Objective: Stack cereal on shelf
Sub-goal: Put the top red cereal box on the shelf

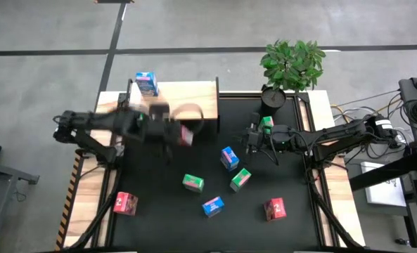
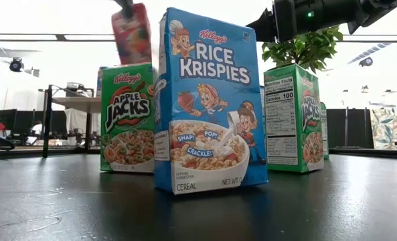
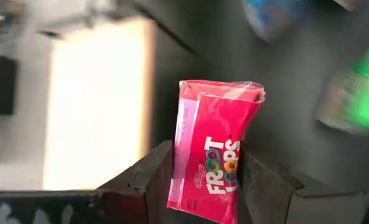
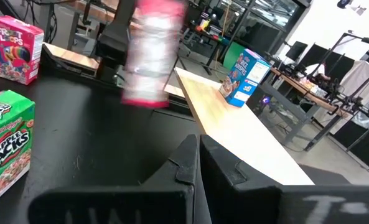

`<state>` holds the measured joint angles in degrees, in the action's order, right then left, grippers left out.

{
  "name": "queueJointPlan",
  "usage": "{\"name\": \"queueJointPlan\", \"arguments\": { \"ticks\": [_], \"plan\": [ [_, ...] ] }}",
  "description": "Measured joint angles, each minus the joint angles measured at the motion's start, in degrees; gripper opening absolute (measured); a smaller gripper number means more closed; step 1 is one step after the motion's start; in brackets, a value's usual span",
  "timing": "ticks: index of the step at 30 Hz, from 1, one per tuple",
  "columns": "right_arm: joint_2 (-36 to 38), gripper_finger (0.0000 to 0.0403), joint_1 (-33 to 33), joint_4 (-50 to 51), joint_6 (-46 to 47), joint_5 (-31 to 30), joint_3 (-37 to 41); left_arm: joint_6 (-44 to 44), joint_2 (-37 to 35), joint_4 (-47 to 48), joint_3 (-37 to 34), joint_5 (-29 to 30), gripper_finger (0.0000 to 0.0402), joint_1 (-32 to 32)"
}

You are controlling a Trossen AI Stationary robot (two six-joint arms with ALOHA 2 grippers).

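At about nine o'clock on the table, the left gripper (image 1: 182, 133) clamps a red Froot Loops box (image 3: 216, 149) between its fingers (image 3: 152, 177) and holds it in the air just off the near edge of the shelf (image 1: 194, 95). A blue box (image 1: 145, 83) stands on the shelf's far left corner, around eleven o'clock. Green, blue and red boxes lie scattered towards six o'clock, though motion blur softens the lifted box. At three o'clock the right gripper (image 1: 252, 135) waits, jaws pressed together, empty.
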<state>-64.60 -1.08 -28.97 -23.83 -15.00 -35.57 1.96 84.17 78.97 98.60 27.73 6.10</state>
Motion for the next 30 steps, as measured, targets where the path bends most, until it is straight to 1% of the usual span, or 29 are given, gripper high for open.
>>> {"name": "queueJointPlan", "arguments": {
  "ticks": [2,4,7,10,12,14,16,18,21,24,30],
  "plan": [
    [0.00,0.0009,-0.01,-0.01,-0.03,0.00,-0.01,-2.04,0.13,-0.01,3.94,0.43,0.0152,-5.93],
    [0.00,0.0009,-0.02,0.00,-0.07,0.01,0.00,-3.88,0.43,-0.05,7.30,-1.01,0.0152,-12.72],
    [0.00,0.0009,-0.02,0.00,-0.24,0.00,0.00,-5.04,1.57,-0.79,10.94,-7.54,0.0152,-23.83],
    [0.00,0.0009,0.00,0.00,-0.35,0.00,0.00,-5.10,3.71,-0.90,13.00,-17.02,0.0152,-34.22],
    [0.00,0.0009,-0.02,-0.02,-0.68,0.00,0.00,-5.68,5.63,-0.95,13.84,-21.60,0.0152,-39.60],
    [0.00,0.0009,0.00,-0.02,-0.82,0.00,0.00,-6.77,7.57,-0.93,14.38,-23.20,0.0152,-43.08],
    [0.00,0.0009,-0.02,-0.02,-0.85,-0.01,0.00,-7.90,9.38,-0.93,15.06,-23.62,0.0152,-45.05],
    [0.00,0.0009,-0.02,-0.02,-0.85,0.00,0.00,-9.00,10.75,-0.87,15.71,-23.69,0.0152,-45.64],
    [0.00,0.0009,-0.02,-0.02,-1.10,-0.02,0.00,-10.16,11.98,-0.91,17.03,-23.50,0.0152,-45.51],
    [0.00,0.0009,-0.01,-0.01,-1.25,-0.02,0.00,-10.54,12.87,-0.89,17.58,-21.51,0.0152,-45.11],
    [0.00,0.0009,-0.02,0.09,-1.25,-0.02,0.00,-10.54,14.08,-0.99,15.98,-20.68,0.0162,-45.10]
  ]
}}
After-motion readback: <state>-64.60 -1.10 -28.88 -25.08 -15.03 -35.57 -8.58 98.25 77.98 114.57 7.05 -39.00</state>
